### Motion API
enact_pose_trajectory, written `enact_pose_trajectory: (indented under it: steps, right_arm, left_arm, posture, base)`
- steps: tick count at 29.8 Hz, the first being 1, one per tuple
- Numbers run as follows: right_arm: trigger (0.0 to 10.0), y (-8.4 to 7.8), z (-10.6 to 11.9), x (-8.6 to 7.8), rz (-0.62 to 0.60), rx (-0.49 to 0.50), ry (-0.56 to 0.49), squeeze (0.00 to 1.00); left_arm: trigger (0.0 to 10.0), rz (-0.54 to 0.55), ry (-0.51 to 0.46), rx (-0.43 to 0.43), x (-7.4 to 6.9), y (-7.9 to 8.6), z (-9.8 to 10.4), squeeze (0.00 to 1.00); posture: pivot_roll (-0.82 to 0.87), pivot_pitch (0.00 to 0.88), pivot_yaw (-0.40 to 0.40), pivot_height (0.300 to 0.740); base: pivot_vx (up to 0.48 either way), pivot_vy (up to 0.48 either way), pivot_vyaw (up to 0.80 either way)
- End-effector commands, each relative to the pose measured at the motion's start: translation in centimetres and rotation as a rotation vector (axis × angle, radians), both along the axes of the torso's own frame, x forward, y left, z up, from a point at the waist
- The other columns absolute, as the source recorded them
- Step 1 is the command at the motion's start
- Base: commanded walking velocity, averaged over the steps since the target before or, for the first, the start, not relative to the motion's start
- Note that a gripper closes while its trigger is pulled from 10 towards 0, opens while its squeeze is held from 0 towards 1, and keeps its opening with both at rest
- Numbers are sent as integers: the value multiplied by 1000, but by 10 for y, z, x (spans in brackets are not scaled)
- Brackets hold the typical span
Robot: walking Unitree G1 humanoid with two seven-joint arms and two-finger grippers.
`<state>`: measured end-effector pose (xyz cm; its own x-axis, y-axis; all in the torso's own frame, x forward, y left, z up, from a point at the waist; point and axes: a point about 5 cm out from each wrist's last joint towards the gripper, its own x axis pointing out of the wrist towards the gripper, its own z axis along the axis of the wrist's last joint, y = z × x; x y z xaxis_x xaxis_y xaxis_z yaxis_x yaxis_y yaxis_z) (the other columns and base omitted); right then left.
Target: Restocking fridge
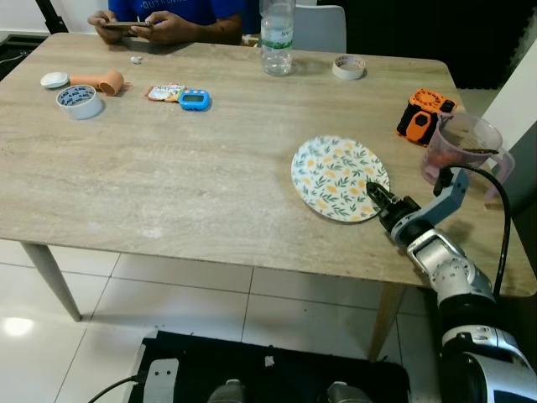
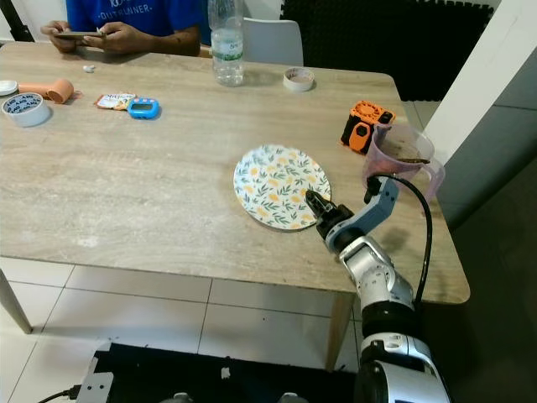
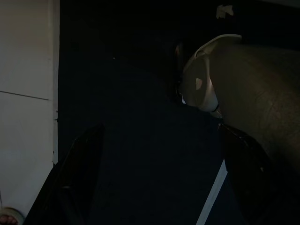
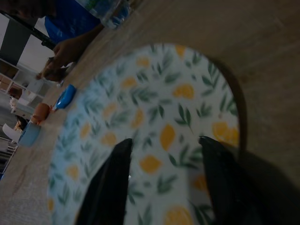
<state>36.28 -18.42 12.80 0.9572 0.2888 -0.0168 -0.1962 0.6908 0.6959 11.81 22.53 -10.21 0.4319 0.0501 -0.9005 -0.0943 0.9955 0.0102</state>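
Pale wood-grain tabletop (image 1: 168,176) stands on white floor tiles, with a person (image 1: 172,17) in a blue shirt seated at its far side, holding a phone. Near the right edge lies a round plate (image 1: 336,175) printed with yellow lemons and green leaves. The right hand (image 1: 375,195) reaches over the plate's near rim, its two black fingers (image 4: 110,187) spread apart just above the pattern, gripping nothing. Just right of the arm stands a pink jug (image 1: 464,151), an orange tool (image 1: 424,113) behind it. Farther back are a water bottle (image 1: 277,38) and tape rolls (image 1: 79,101). The left hand (image 3: 159,183) hangs in shadow, fingers apart.
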Motion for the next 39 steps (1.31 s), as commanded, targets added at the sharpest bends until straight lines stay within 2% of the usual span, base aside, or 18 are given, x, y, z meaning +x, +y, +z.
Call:
enact_pose_trajectory:
  steps: [1, 10, 14, 19, 21, 24, 27, 28, 29, 30, 31, 32, 39]
  right_arm:
    - [10000, -1, -5, 1, -11, -10, 33, 1000]
    - [10000, -3, 13, 7, -29, 43, -39, 1000]
    - [10000, -12, 17, 7, -45, 17, -46, 1000]
    - [10000, -33, 21, 3, -87, 10, -59, 1000]
    - [10000, -37, 18, 1, -85, -22, -33, 1000]
    - [10000, -33, 4, -3, -28, -111, 56, 1000]
    - [10000, -31, 1, -4, -10, -119, 74, 1000]
    - [10000, -27, -1, -5, 18, -120, 92, 780]
    - [10000, -27, -1, -5, 18, -120, 92, 780]
    - [10000, -22, -3, -6, 52, -123, 107, 43]
    - [10000, -19, -4, -7, 74, -125, 115, 43]
    - [10000, -16, -5, -7, 102, -120, 129, 0]
    - [10000, 2, -5, -11, 236, -109, 179, 0]
  left_arm:
    - [10000, 9, 31, -2, -11, 1, -3, 0]
    - [10000, 8, 36, -7, -12, -1, -4, 0]
    - [10000, 10, 35, -9, -12, -2, -4, 0]
    - [10000, 12, 37, -11, -12, -1, -4, 0]
    - [10000, 12, 38, -11, -13, -1, -4, 0]
    - [10000, 13, 41, -11, -13, -1, -4, 0]
    - [10000, 13, 42, -10, -13, -1, -4, 0]
    - [10000, 13, 42, -10, -14, -2, -4, 0]
    - [10000, 13, 42, -10, -14, -2, -4, 0]
    - [10000, 13, 43, -11, -14, -2, -5, 0]
    - [10000, 13, 44, -11, -14, -3, -5, 0]
    - [10000, 12, 44, -11, -14, -4, -5, 0]
    - [10000, 10, 47, -14, -15, -7, -6, 0]
  posture:
    - [-27, 151, -30, 740]
    - [-27, 151, -30, 740]
    - [-28, 153, -33, 740]
    - [-31, 154, -36, 740]
    - [-35, 154, -37, 740]
    - [-35, 154, -37, 740]
    - [-36, 155, -37, 740]
    - [-36, 155, -37, 740]
    - [-36, 155, -37, 740]
    - [-37, 156, -36, 740]
    - [-37, 156, -36, 740]
    - [-37, 156, -36, 740]
    - [-40, 156, -35, 740]
  base:
    - [0, 0, 0]
    - [0, 0, 0]
    - [0, 0, 0]
    - [0, 0, 0]
    - [0, 0, 0]
    - [0, 0, 0]
    - [0, 0, 0]
    - [0, 0, 0]
    - [0, 0, 0]
    - [0, 0, 0]
    - [0, 0, 0]
    - [0, 0, 0]
    - [0, 0, 0]
